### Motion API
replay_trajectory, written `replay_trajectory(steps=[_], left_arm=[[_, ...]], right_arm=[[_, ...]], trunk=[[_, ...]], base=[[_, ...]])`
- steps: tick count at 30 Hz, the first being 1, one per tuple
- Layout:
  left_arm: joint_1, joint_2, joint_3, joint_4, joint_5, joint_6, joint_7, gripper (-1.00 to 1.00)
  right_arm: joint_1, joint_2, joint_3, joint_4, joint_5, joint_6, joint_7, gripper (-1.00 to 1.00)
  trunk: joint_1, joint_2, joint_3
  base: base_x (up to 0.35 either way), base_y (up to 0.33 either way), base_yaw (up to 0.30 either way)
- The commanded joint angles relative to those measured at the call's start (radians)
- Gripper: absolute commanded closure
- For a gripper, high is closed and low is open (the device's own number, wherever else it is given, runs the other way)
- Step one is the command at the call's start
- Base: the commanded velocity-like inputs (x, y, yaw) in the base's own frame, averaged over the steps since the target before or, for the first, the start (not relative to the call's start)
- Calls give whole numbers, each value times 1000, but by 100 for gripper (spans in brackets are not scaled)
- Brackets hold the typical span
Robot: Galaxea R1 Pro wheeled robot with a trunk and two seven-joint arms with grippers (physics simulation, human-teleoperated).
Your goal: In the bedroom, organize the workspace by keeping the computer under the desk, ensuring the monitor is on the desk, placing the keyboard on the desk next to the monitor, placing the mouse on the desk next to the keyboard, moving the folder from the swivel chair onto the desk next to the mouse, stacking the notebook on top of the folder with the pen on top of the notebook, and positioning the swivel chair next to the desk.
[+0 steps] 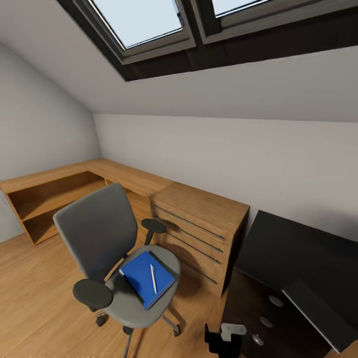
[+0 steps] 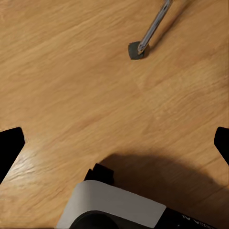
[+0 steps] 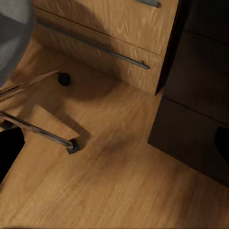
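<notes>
The swivel chair (image 1: 107, 238), grey with black armrests, stands on the wood floor in the bedroom. The blue folder (image 1: 147, 278) lies on its seat, and the white pen (image 1: 153, 278) rests on the folder. At the right is the black desk (image 1: 293, 248), with silver knobs (image 1: 266, 321) on its drawer unit. My left gripper (image 2: 114, 143) is open over bare floor near a chair castor (image 2: 136, 50). My right gripper (image 3: 114, 143) is open above the floor between a chair leg (image 3: 40, 129) and the drawer unit (image 3: 195, 95). The computer, monitor, keyboard, mouse and notebook are out of view.
A wooden dresser (image 1: 199, 223) with long bar handles stands between chair and desk. A low wooden shelf unit (image 1: 54, 191) runs along the left wall under the sloped ceiling and skylight (image 1: 149, 25). A black-and-white part of my body (image 1: 223, 338) shows at the bottom edge.
</notes>
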Motion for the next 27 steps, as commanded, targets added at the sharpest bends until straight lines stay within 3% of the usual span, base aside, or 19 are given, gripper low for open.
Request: replay_trajectory(steps=[1, 4, 13, 14, 20, 27], left_arm=[[-1, 3, -5, 0, 8, -4, 7, -100], [-1, 7, 3, 0, 10, -4, 7, -100], [-1, 17, 156, 0, 8, -11, 7, -100], [-1, 18, 164, 0, 7, -54, 8, -100], [-1, 15, 167, 0, 6, -135, 8, -100], [-1, 12, 161, 0, 4, -150, 5, -100]], right_arm=[[-1, 0, -1, 2, 2, -5, -3, -100], [-1, -1, -1, 2, 2, -5, -3, -100], [-1, -1, -1, 1, 2, -9, -4, -100], [-1, -3, -1, 1, 2, -9, -4, -100], [-1, -5, -1, -1, 2, -10, -4, -100], [-1, -5, -1, 0, 4, -10, -3, -100]], trunk=[[0, -1, -1], [0, -1, -1], [0, -1, -1], [0, -1, -1], [0, -1, -1], [0, -1, -1]], base=[[0, 0, 277], [0, 0, 278], [0, 0, 278], [0, 0, 278], [0, 0, 278], [0, 0, 273]])
